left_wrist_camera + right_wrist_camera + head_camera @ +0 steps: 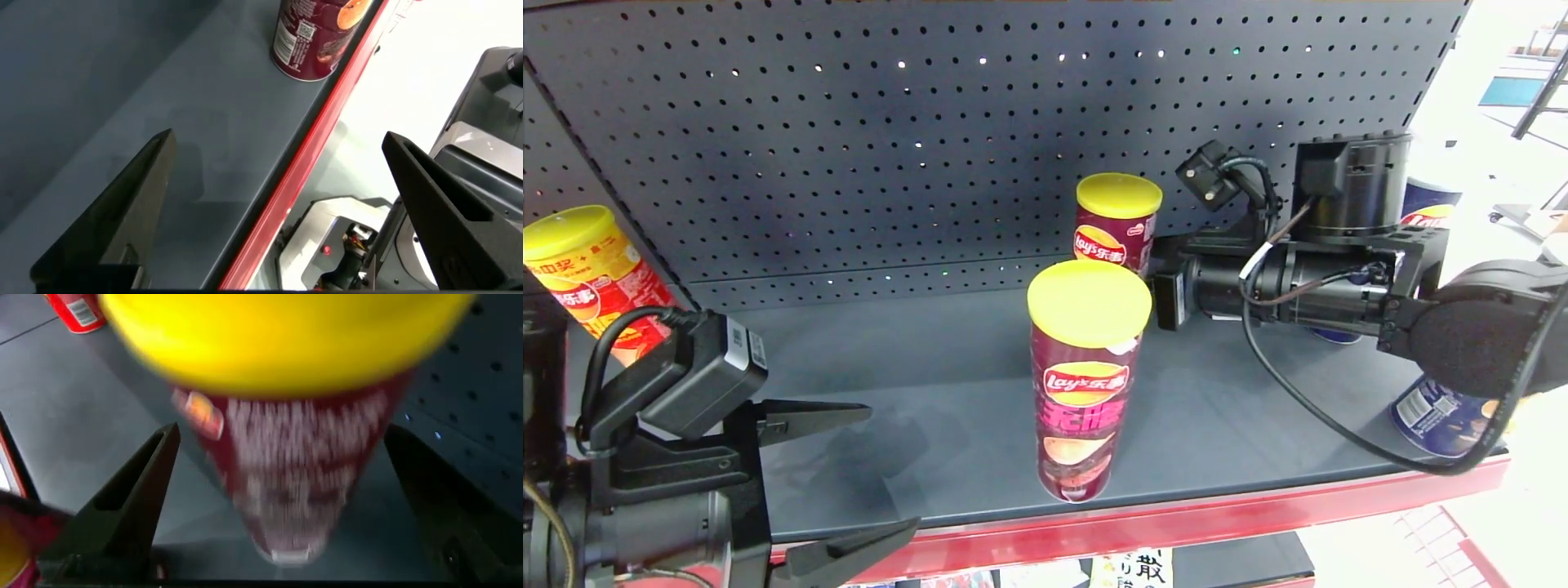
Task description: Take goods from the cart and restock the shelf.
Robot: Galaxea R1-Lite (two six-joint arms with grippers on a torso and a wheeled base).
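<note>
The right pincer [282,433] stands wide open on the dark grey metal shelf board [931,392]; its two black fingers [122,514] flank a maroon cardboard crisp tube with a yellow plastic lid [302,457], which stands upright between them, close to the perforated grey back panel [931,122]; whether either finger touches the tube cannot be told. A second maroon tube with a yellow lid [1085,392] stands upright nearer the shelf's red front lip [1217,514], just beside and forward of that pincer, apart from the first tube. Behind the right pincer's wrist and arm stand two dark blue tubes, one toward the back panel [1429,208] and one near the lip [1433,416], both partly hidden by the arm.

The left pincer [894,467] is spread fully and holds nothing; one finger lies over the shelf board, the other hangs out past the red lip; the front maroon tube [315,41] stands ahead of its fingertips along the lip, well apart. A red tube with a yellow lid [584,278] stands upright behind this pincer's wrist, at the shelf's far end.
</note>
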